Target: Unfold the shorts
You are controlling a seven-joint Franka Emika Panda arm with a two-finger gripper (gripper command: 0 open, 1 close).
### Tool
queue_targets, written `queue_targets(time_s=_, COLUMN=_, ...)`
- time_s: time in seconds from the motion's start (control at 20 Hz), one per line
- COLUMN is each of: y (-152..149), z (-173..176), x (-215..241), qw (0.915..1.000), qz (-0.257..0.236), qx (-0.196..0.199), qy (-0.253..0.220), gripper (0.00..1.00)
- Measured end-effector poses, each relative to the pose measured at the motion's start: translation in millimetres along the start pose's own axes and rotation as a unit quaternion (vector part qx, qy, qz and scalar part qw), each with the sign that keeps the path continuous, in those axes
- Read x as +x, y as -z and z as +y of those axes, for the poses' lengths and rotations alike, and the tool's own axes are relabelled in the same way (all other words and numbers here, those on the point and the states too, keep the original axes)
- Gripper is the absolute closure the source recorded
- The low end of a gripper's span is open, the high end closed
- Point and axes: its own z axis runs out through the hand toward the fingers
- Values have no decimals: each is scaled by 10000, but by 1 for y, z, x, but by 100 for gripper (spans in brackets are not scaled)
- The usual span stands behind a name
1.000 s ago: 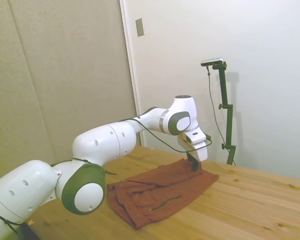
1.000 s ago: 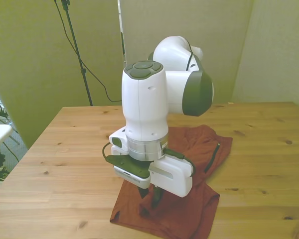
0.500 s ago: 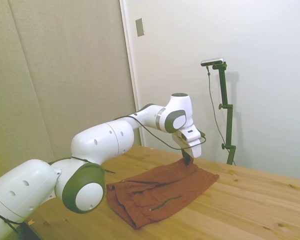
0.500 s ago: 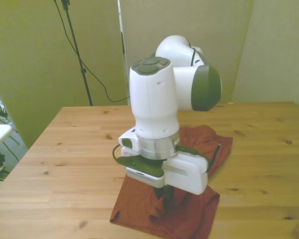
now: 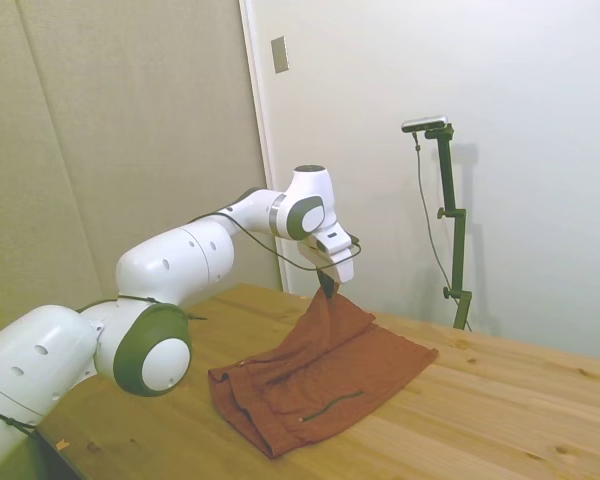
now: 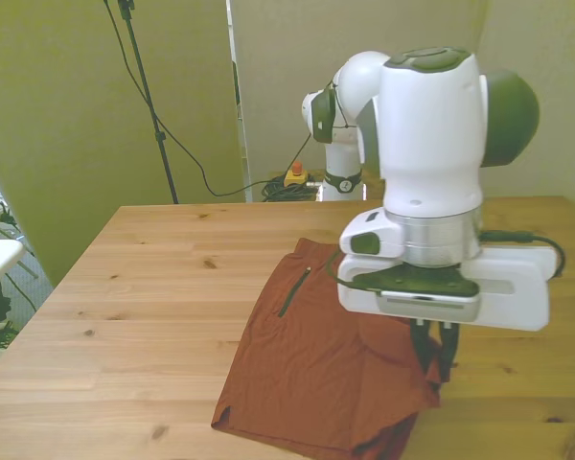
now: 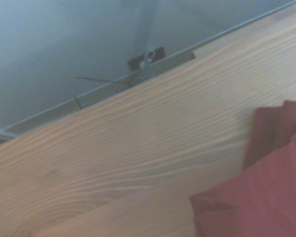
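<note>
Here the pincer (image 5: 328, 289) apparently pinches the rust-red shorts (image 5: 320, 385), one edge lifted

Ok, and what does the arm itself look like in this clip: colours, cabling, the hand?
The arm is glossy white with rounded links and dark grey-green joint caps. Small round holes dot the white shells. A thin black cable runs along the outside toward the wrist. The hand is a wide white block under a dark flange, with short dark fingers beneath.
</note>
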Motion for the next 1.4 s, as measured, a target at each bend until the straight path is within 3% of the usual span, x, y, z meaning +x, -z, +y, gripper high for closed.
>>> queue_targets(time_s=0.4, y=3, z=-30, x=-89, qw=9994, qz=-77, qx=91, qy=335, gripper=100)
queue_targets(time_s=0.45, y=0, z=-33, x=-98, qw=9994, qz=-55, qx=74, qy=344, gripper=0)
queue_targets(time_s=0.7, y=-37, z=-32, x=-104, qw=9995, qz=89, qx=-61, qy=298, gripper=0)
queue_targets(time_s=0.85, y=-49, z=-35, x=-107, qw=9993, qz=81, qx=111, qy=349, gripper=0)
queue_targets(time_s=1.15, y=-36, z=-43, x=-117, qw=9977, qz=-43, qx=386, qy=559, gripper=0)
queue_targets(time_s=1.3, y=-21, z=-36, x=-102, qw=9981, qz=403, qx=67, qy=457, gripper=0)
queue_targets(time_s=1.4, y=5, z=-29, x=-91, qw=9975, qz=528, qx=-171, qy=435, gripper=0)
